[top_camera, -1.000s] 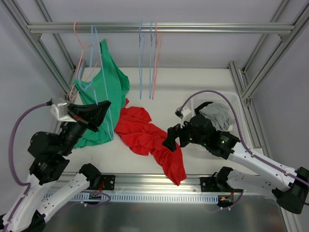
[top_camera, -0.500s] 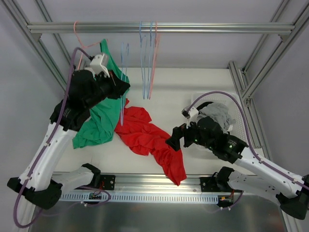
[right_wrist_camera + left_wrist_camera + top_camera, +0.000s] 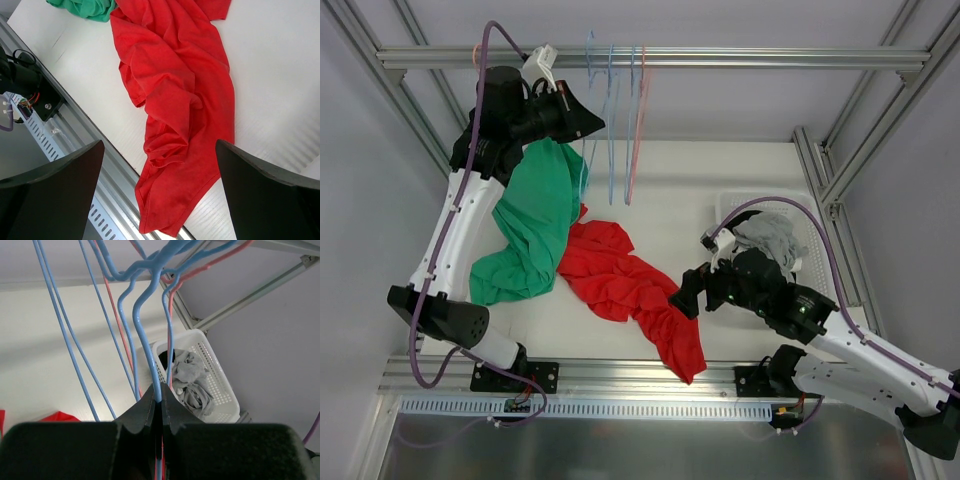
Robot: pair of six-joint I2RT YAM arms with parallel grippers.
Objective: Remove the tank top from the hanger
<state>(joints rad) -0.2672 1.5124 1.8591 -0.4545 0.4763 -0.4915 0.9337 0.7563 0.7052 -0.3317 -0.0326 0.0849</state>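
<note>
Left wrist view: left gripper (image 3: 159,401), jaws clenched on the blue hanger (image 3: 141,335) at the rail (image 3: 740,57). Right gripper (image 3: 684,293) jaws released. Green tank top (image 3: 535,215) hangs far left, its lower part on the desk (image 3: 740,190). Letting go before the hook seats could drop the hanger.

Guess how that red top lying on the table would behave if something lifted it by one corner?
Probably floppy: the red top lies crumpled in soft folds on the table, so it would likely drape and hang limp. It looks thin, so likely light. Pushed, it would probably bunch up rather than slide whole.
</note>
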